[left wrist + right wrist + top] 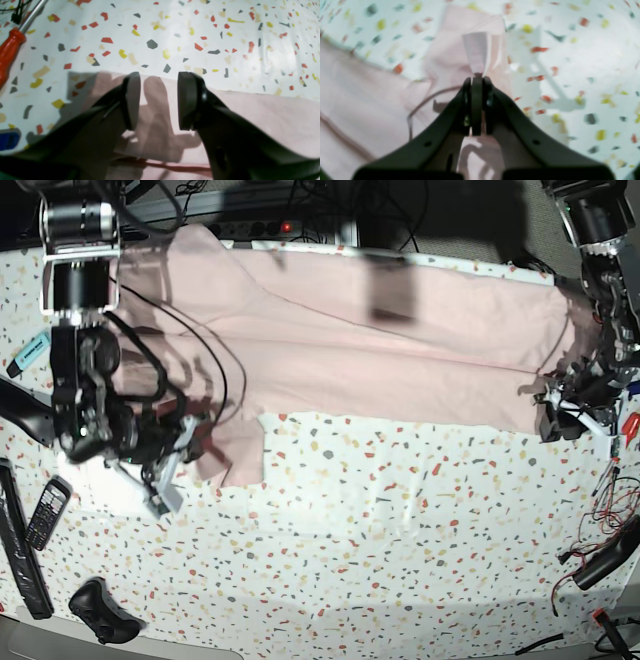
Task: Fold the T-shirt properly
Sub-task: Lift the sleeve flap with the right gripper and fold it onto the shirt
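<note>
Pale pink cotton, the T-shirt lay stretched long across the far half of the terrazzo-patterned table, running from about 10 o'clock to 3 o'clock in the base view. One lengthwise fold line ran along the body, so a first fold looked done; no lettering showed, only plain fabric. A sleeve or corner flap hung down toward 8 o'clock near the right arm.

Right gripper: fingers clenched tight, pinching a small peak of pink fabric that stood up just past the tips in the right wrist view. So that end was grasped, cloth slightly lifted.

Left gripper: pads partly open, nothing between them, hovering over the shirt's edge at the 3 o'clock end of the base view. Pink cloth lay below and between the pads; whether they touched it could not be told.

Judgement: early to middle stage. Shirt was flattened and maybe halved lengthwise, one end gripped, the other not yet taken. Left to do: grasp at the left arm's end, bring sleeves in, fold crosswise into a compact rectangle.

Clutter near the edges: orange-handled screwdriver, a remote at 8 o'clock.
</note>
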You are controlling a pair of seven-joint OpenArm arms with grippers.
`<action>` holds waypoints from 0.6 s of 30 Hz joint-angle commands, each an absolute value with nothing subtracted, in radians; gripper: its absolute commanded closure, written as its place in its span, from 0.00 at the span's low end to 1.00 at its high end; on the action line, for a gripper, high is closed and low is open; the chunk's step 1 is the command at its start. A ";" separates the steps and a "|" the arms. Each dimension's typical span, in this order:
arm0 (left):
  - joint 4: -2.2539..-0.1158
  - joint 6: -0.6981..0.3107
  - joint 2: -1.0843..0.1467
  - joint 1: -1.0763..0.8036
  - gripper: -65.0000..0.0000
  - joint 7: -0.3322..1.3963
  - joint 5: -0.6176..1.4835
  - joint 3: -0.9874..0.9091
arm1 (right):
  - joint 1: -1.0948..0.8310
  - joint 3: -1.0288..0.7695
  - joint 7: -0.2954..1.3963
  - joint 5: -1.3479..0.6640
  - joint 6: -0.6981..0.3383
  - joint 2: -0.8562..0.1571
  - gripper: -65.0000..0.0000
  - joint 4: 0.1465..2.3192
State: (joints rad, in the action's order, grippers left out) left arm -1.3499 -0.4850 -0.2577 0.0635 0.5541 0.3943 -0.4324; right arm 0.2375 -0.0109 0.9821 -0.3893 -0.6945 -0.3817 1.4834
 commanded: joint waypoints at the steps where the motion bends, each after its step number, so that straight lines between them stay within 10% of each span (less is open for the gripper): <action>1: -1.370 -0.490 -0.272 0.080 0.64 0.533 0.408 -0.437 | 0.229 -0.017 0.970 -0.400 -0.698 -0.393 1.00 1.547; 18: -1.370 -0.490 -0.272 0.080 0.64 0.553 0.408 -0.437 | -0.283 -0.017 0.896 -0.405 -0.698 -0.390 1.00 2.032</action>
State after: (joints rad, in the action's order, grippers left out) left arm -1.3499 -0.4854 -0.2577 0.0639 0.5766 0.3950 -0.4324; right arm -0.2916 -0.0116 0.9154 -0.3927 -0.6937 -0.3824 2.0125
